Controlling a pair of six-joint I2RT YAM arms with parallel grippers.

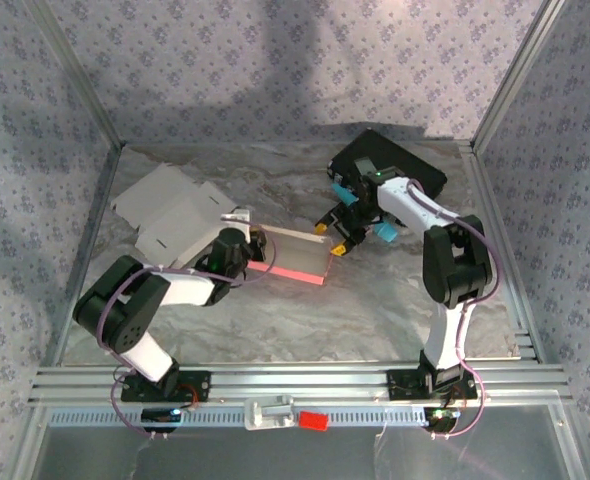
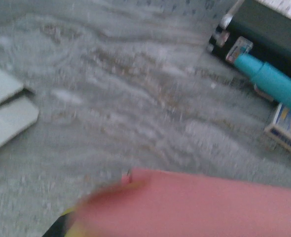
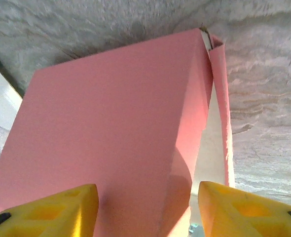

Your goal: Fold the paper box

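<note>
The paper box is a pink sheet with a white inside, partly folded, lying at the table's middle. My left gripper is at its left end. In the left wrist view the box is a blurred pink face across the bottom. It hides the jaws, apart from a yellow fingertip at the lower left. My right gripper is at the box's right end. In the right wrist view that gripper is open, with its yellow fingers wide apart on either side of a folded pink panel.
A flat white cardboard sheet lies at the back left. A black case sits at the back right, with a teal pen and a small printed carton in front of it. Metal posts and patterned walls close in the table.
</note>
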